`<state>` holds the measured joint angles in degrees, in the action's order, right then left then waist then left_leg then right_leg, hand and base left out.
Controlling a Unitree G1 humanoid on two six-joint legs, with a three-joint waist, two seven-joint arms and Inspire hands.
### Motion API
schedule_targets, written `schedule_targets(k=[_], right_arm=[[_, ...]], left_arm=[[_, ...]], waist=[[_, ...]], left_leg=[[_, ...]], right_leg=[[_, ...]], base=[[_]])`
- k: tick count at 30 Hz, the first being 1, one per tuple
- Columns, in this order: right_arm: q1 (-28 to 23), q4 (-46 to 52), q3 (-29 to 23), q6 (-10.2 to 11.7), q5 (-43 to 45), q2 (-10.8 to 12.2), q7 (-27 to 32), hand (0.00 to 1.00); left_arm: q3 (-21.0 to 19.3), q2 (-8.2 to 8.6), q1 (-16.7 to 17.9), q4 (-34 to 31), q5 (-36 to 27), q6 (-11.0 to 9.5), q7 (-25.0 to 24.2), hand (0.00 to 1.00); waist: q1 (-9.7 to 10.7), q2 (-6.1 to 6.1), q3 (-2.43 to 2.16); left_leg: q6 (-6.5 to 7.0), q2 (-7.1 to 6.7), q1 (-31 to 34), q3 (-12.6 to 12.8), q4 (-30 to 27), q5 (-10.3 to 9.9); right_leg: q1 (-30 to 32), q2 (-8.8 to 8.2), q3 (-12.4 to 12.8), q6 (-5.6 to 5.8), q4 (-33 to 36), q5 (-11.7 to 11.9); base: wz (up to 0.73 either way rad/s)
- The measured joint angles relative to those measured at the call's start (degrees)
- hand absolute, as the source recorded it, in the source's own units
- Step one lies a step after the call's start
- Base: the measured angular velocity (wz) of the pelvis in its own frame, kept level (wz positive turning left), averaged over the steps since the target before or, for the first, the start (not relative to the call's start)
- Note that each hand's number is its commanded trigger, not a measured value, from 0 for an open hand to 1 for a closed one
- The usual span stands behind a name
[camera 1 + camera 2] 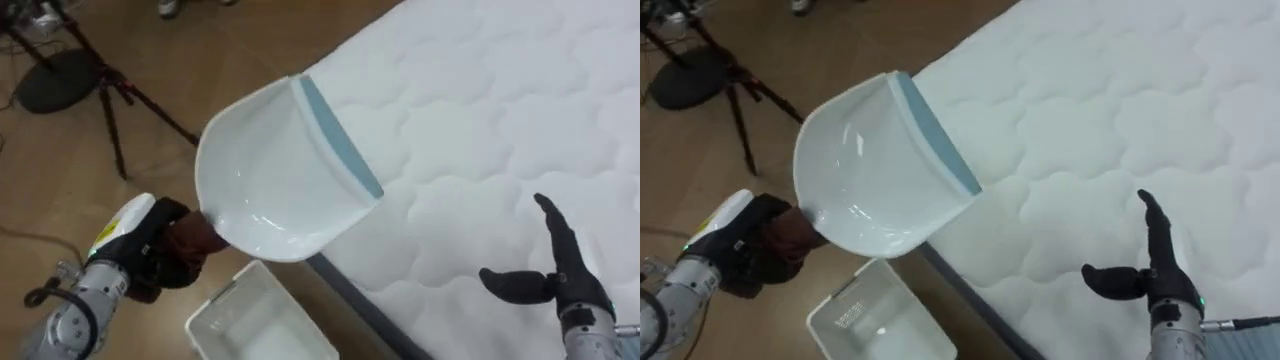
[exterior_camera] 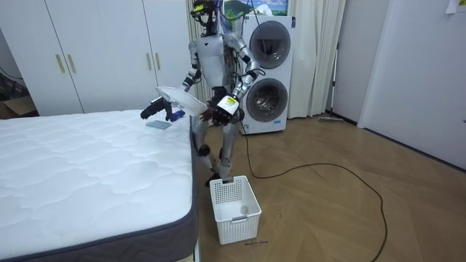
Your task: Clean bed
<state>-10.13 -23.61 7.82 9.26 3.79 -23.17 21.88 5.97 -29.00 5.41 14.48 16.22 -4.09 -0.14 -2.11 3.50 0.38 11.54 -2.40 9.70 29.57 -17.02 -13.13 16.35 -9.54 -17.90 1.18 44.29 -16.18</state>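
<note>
My left hand [image 1: 165, 245] is shut on the handle of a white dustpan [image 1: 275, 170] with a pale blue lip. The pan is held up, its lip over the edge of the white quilted bed [image 1: 480, 120]. My right hand [image 1: 560, 270] hovers open above the mattress, fingers straight and thumb out to the side, holding nothing. In the room view I stand at the bed's far corner, with the dustpan [image 2: 180, 102] over the mattress and a small bluish thing [image 2: 158, 124] lying on the bed below it.
A white plastic basket [image 1: 262, 320] stands on the wooden floor beside the bed, below the dustpan. A dark tripod [image 1: 100, 80] stands on the floor to my left. Two stacked washing machines [image 2: 268, 73] are behind me.
</note>
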Motion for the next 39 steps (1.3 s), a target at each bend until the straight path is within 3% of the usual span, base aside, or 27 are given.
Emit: schedule_targets(k=[1,3,4,5,6,7,8,9,10,11,12,15,16,18,19,20,21,22,23,24,25,27,29,35,36,37,39], right_arm=[[0.14,-0.01,0.42,0.82,-0.93,0.07,0.07,0.00],[0.54,-0.15,1.49,1.27,-1.50,0.36,0.29,0.00],[0.72,-0.18,1.81,1.26,-1.47,0.57,0.30,0.00],[0.85,-0.24,2.53,1.27,-1.44,0.83,0.22,0.00],[0.84,-0.23,3.03,1.27,-1.46,0.93,-0.01,0.00],[0.84,-0.21,3.23,1.27,-1.46,0.91,-0.09,0.00],[0.61,-0.25,3.32,1.08,-1.53,1.07,-0.44,0.00],[0.36,-0.25,3.35,0.69,-1.52,1.66,-1.27,0.00],[0.41,-0.23,3.34,0.67,-1.49,1.82,-1.58,0.00],[0.64,-0.21,3.29,0.75,-1.24,2.01,-2.15,0.00],[0.65,-0.14,3.19,0.82,-0.88,2.92,-2.56,0.00],[0.42,-0.10,1.72,0.90,-0.83,4.24,-3.86,0.00],[0.42,0.00,1.33,0.89,-0.83,4.46,-4.06,0.00],[0.42,0.10,0.39,0.86,-0.80,4.94,-4.76,0.00],[0.51,0.18,0.15,0.83,-0.71,4.93,-5.70,0.00],[1.12,0.15,0.08,0.84,-0.41,4.95,-7.04,0.00],[2.23,-0.20,0.11,0.59,-0.43,5.49,-8.49,0.00],[2.09,-0.22,0.13,0.47,-0.34,6.21,-9.05,0.00],[1.57,-0.17,0.10,0.45,-0.10,6.99,-9.71,0.00],[1.58,0.00,0.01,0.45,0.53,7.36,-10.11,0.00],[1.62,0.28,-0.07,0.55,0.80,7.32,-10.12,0.00],[1.95,1.51,0.07,1.04,1.01,7.39,-10.19,0.00],[1.86,1.40,0.13,1.18,1.12,7.33,-10.25,0.00],[1.11,1.37,0.10,1.17,3.60,7.43,-10.59,0.00],[1.11,1.37,0.10,1.17,3.67,7.43,-10.67,0.00],[1.13,1.37,0.10,1.17,3.74,7.43,-10.67,0.00],[1.15,1.37,0.12,1.11,3.46,7.42,-10.63,0.00]], left_arm=[[-1.14,0.77,0.57,-0.51,-0.07,0.04,1.09,1.00],[-1.67,1.78,0.64,-1.32,-1.43,0.07,2.46,1.00],[-1.74,1.95,0.64,-1.40,-1.90,0.03,2.81,1.00],[-1.73,2.29,0.62,-1.44,-2.16,0.01,3.41,1.00],[-1.67,2.42,0.61,-1.54,-2.38,0.00,3.85,1.00],[-1.59,2.47,0.50,-1.57,-2.67,-0.01,4.09,1.00],[-1.39,2.93,0.24,-1.61,-3.27,-0.09,4.28,1.00],[-1.36,3.42,0.05,-1.61,-3.81,-0.13,4.43,1.00],[-1.35,3.87,0.05,-1.61,-4.43,-0.13,4.55,1.00],[-1.33,4.88,0.18,-1.61,-4.60,-0.13,4.92,1.00],[-1.34,5.38,0.29,-1.61,-4.98,-0.14,4.97,1.00],[-1.27,6.50,0.11,-1.71,-5.80,-0.16,4.95,1.00],[-1.27,6.83,0.42,-1.71,-6.16,-0.16,4.95,1.00],[-1.20,8.32,1.56,-1.71,-7.46,-0.16,4.90,1.00],[-1.20,9.20,2.37,-1.77,-7.84,-0.16,4.91,1.00],[-1.28,9.38,3.61,-2.38,-8.26,-0.20,4.96,1.00],[-1.30,9.22,4.82,-2.40,-9.46,0.03,4.94,1.00],[-1.35,9.19,5.26,-2.30,-9.71,0.35,4.86,1.00],[-1.31,9.76,5.77,-2.63,-9.76,0.66,4.79,1.00],[-1.26,10.77,6.63,-2.93,-9.82,0.41,4.57,1.00],[-1.15,11.40,7.01,-3.03,-9.82,0.31,4.40,1.00],[-1.02,12.84,8.48,-3.25,-10.13,0.04,4.39,1.00],[-0.49,12.82,8.52,-3.26,-10.31,-0.31,4.51,1.00],[0.96,13.32,8.50,-3.25,-10.79,-1.60,4.51,1.00],[0.99,13.38,8.50,-3.25,-11.06,-1.78,4.47,0.60],[0.99,13.42,8.49,-3.24,-11.15,-2.15,4.47,0.02],[0.98,13.38,8.34,-3.20,-11.69,-2.82,4.47,0.00]], waist=[[-1.11,-0.79,-0.28],[-2.89,-1.62,-0.01],[-3.02,-1.91,0.09],[-2.47,-2.23,0.16],[-1.59,-2.42,0.09],[-1.01,-2.48,0.10],[0.26,-2.13,0.09],[0.35,-2.91,0.19],[0.24,-3.12,0.15],[-0.17,-2.59,0.04],[-0.07,-2.04,-0.30],[2.99,-1.98,-0.30],[3.30,-2.00,-0.31],[3.04,-2.23,-0.33],[1.77,-3.28,0.22],[-1.09,-2.27,0.03],[-2.66,-1.43,-0.06],[-2.29,-1.97,-0.12],[0.22,-3.54,0.00],[0.80,-4.86,-0.12],[0.92,-5.05,-0.25],[0.46,-4.06,-0.24],[1.59,-3.80,-0.16],[1.95,-3.28,-0.11],[1.92,-3.27,-0.11],[1.91,-3.28,-0.11],[1.92,-3.44,0.00]], left_leg=[[0.00,0.41,-0.70,3.76,0.79,-0.02],[-0.05,1.88,-0.91,10.03,1.52,-0.07],[-0.08,2.14,-0.87,11.47,1.54,-0.08],[-0.14,2.67,-0.71,13.58,1.25,-0.13],[-0.21,2.92,-0.27,14.13,0.75,-0.16],[-0.38,3.05,0.06,14.16,0.17,-0.25],[-1.97,3.73,0.72,13.21,-1.73,-0.40],[-6.09,3.24,1.35,8.39,-3.37,0.45],[-7.36,2.88,1.80,5.13,-3.94,0.82],[-7.43,2.79,2.05,0.46,-4.80,0.90],[-7.41,2.95,1.85,-1.80,-4.54,0.92],[-7.59,3.57,0.84,-2.09,-2.47,1.30],[-7.92,3.57,0.62,-1.92,-2.20,1.50],[-9.75,3.31,-0.14,-2.44,-2.52,1.98],[-10.33,2.98,0.28,-6.48,-5.12,1.68],[-9.43,4.16,2.46,-14.41,-12.65,-2.01],[-9.39,4.07,3.08,-17.45,-15.86,-5.23],[-9.44,4.07,2.60,-17.24,-15.52,-5.28],[-10.45,3.65,1.37,-16.89,-13.33,-4.65],[-11.05,3.72,-0.41,-14.87,-10.40,-3.93],[-10.63,3.80,-1.15,-13.96,-8.98,-3.13],[-8.12,4.10,-3.16,-13.74,-5.67,-0.96],[-6.92,4.39,-3.95,-13.66,-4.08,0.00],[-8.33,4.63,-5.77,-14.13,-2.14,0.35],[-8.49,4.64,-6.01,-14.23,-2.15,0.26],[-8.76,4.64,-6.46,-14.25,-2.14,0.10],[-9.09,4.44,-7.03,-14.52,-1.97,-0.28]], right_leg=[[-3.06,-1.20,-1.07,0.34,0.20,-1.19],[-8.19,-1.23,-1.45,1.85,-6.41,-2.29],[-8.89,-1.12,-1.92,2.27,-8.59,-2.73],[-9.70,-0.72,-3.91,2.10,-11.97,-3.22],[-10.37,-0.14,-4.31,1.24,-15.20,-3.70],[-10.40,-0.13,-4.32,1.51,-16.73,-4.27],[-10.18,-0.28,-4.22,0.66,-17.65,-4.34],[-9.91,-0.65,-2.73,-0.01,-17.87,-3.98],[-9.80,-0.91,-2.37,-0.51,-17.98,-3.68],[-10.28,-0.79,-2.87,-0.83,-18.63,-3.27],[-11.57,0.60,-3.35,-0.35,-20.19,-3.03],[-12.22,2.71,-2.60,-0.42,-22.82,-1.97],[-12.18,2.60,-2.26,-0.43,-22.88,-1.97],[-11.76,2.46,0.36,-0.95,-22.71,-1.63],[-11.04,1.49,1.16,-1.48,-21.67,-1.13],[-9.47,1.11,1.18,-1.36,-18.29,-0.96],[-8.31,1.71,1.61,-0.15,-15.04,-1.18],[-8.61,1.68,1.87,0.43,-14.86,-1.29],[-9.26,1.99,3.31,0.58,-16.15,-1.07],[-9.47,2.96,6.07,0.60,-17.87,0.16],[-9.54,3.53,7.24,0.58,-18.97,1.31],[-10.63,5.98,9.96,-0.57,-23.00,4.10],[-11.48,6.68,9.90,-1.21,-25.03,5.30],[-12.37,7.68,11.00,-2.73,-26.53,5.00],[-12.45,7.74,11.29,-2.83,-26.33,4.82],[-12.59,7.77,11.57,-2.90,-25.61,4.49],[-12.62,7.68,12.06,-2.86,-24.17,3.85]], base=[[-1.74],[-1.75],[-1.31],[-1.02],[-0.82],[-0.53],[-0.46],[-0.58],[-0.97],[-0.98],[-0.75],[-0.06],[-0.23],[-0.52],[-1.39],[-2.06],[-1.67],[-0.63],[0.05],[-0.06],[-0.66],[-0.76],[-0.22],[-0.16],[-0.23],[-0.14],[-0.15]])
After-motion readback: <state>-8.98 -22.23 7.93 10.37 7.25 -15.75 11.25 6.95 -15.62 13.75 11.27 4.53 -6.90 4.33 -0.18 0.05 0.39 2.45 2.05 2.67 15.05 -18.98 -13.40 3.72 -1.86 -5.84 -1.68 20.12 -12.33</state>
